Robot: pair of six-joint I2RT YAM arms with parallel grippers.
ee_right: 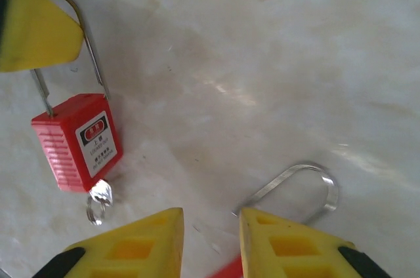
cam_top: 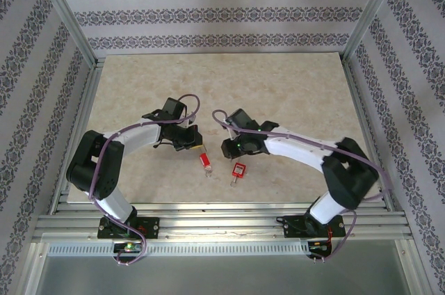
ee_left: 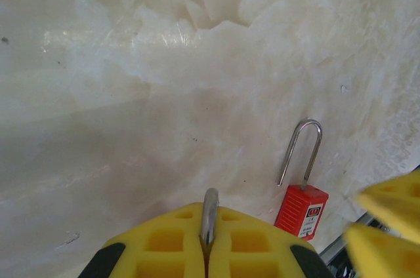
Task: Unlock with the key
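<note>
My left gripper point(ee_left: 209, 229) is shut on a thin silver shackle point(ee_left: 210, 200) that sticks up between its yellow pads. That shackle belongs to a red padlock point(cam_top: 206, 162) point(ee_right: 77, 140), with a small silver ring point(ee_right: 100, 200) at its base. A second red padlock point(cam_top: 239, 170) point(ee_left: 302, 211) lies to its right with its shackle point(ee_right: 308, 183) swung open. My right gripper point(cam_top: 231, 149) point(ee_right: 211, 216) hovers over this one, jaws apart, a blurred red edge point(ee_right: 226, 270) low between them. The key is in view.
The pale marble tabletop point(cam_top: 278, 93) stretches wide behind both grippers. Patterned walls and metal posts point(cam_top: 66, 17) fence it in, with a rail point(cam_top: 222, 225) along the near edge. The two grippers sit close together, a right finger point(ee_left: 387, 202) showing at the left wrist view's edge.
</note>
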